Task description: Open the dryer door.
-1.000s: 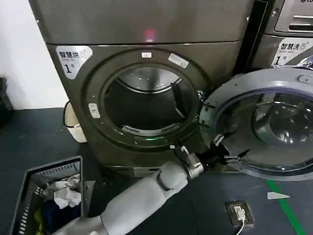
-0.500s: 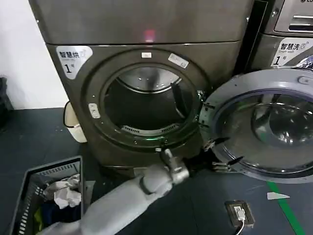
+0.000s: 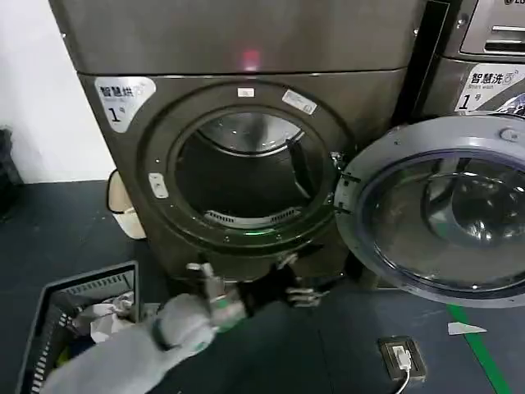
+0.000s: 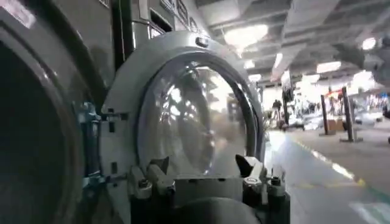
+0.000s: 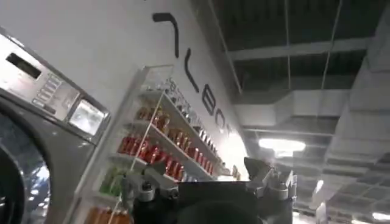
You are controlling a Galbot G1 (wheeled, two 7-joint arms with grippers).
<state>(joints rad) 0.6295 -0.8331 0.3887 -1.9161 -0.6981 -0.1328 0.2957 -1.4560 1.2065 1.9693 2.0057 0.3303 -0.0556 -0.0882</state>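
1. Standing front and centre, the dryer (image 3: 246, 148) shows its dark drum through the round opening.
2. Swung fully out to the right, the dryer door (image 3: 443, 209) hangs on its hinge with the grey back face and clear bowl toward the camera; the left wrist view has it too (image 4: 183, 115), hinge beside the opening.
3. Down at the lower left, a basket (image 3: 78, 283) holds crumpled laundry.
4. Low before the dryer's base, the left gripper (image 3: 295, 287) sits apart from the door, fingers spread, holding nothing; its wrist camera shows both tips with a clear gap (image 4: 204, 173).
5. Pointing up at shelves and ceiling, the right gripper (image 5: 210, 176) is parted and empty too.
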